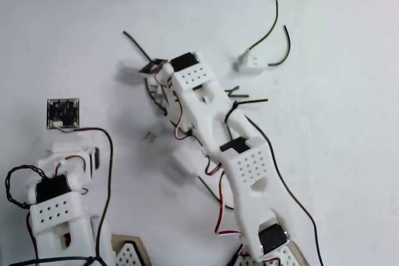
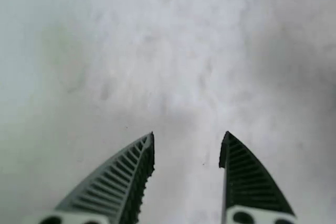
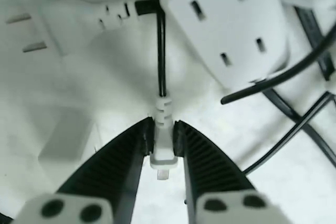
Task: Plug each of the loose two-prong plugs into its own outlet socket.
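Observation:
My right gripper [image 3: 163, 135] is shut on a small white two-prong plug [image 3: 162, 153], held by its body, with its black cord [image 3: 161, 51] running away from the fingers. Just beyond stands a white outlet block [image 3: 226, 24] with several slots facing the camera. Another white plug [image 3: 52, 30] lies beside it, its two metal prongs showing. In the high view the right gripper [image 1: 157, 70] is near the table's middle. A loose white plug [image 1: 249, 62] with black wires lies farther right. My left gripper [image 2: 186, 150] hangs open over bare table at the front left.
A small black square board [image 1: 62, 112] with a black wire sits just beyond the left arm [image 1: 59, 197]. Black cords [image 3: 294, 77] loop around the outlet block and cross the white table [image 1: 336, 123]. Bare table stretches along the far side and the right.

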You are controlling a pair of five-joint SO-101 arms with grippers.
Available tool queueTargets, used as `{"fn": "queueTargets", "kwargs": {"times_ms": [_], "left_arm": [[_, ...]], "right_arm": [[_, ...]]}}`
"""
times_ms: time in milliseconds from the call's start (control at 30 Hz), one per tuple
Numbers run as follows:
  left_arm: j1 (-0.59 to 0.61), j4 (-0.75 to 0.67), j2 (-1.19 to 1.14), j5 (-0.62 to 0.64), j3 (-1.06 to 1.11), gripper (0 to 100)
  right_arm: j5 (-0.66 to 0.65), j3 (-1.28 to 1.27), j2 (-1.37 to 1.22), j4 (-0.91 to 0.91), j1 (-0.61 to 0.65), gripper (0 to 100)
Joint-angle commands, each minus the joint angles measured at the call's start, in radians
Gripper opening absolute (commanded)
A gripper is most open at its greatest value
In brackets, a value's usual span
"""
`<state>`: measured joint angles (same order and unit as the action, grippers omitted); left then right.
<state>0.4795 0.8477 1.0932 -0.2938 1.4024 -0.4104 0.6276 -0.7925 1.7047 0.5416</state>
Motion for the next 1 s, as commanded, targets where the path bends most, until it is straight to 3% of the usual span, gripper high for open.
{"fn": "queueTargets", "kwargs": {"times_ms": [0,100,233,600,867,967], "left_arm": [[0.004,-0.021,0.019,0.002,-0.005,21],[0.004,-0.021,0.019,0.002,-0.005,21],[0.004,-0.021,0.019,0.002,-0.005,21],[0.004,-0.021,0.019,0.002,-0.005,21],[0.004,-0.021,0.019,0.002,-0.005,21],[0.004,-0.021,0.019,0.002,-0.005,21]], "right_arm": [[-0.006,-0.015,0.064,0.012,-0.007,7.0],[-0.014,-0.054,0.064,0.012,-0.01,8.2],[-0.014,-0.058,0.073,0.008,-0.019,1.7],[-0.008,-0.051,0.114,0.012,-0.013,7.7],[-0.008,-0.048,0.088,0.01,-0.015,7.4],[-0.014,-0.046,0.087,0.01,-0.015,3.2]]}}
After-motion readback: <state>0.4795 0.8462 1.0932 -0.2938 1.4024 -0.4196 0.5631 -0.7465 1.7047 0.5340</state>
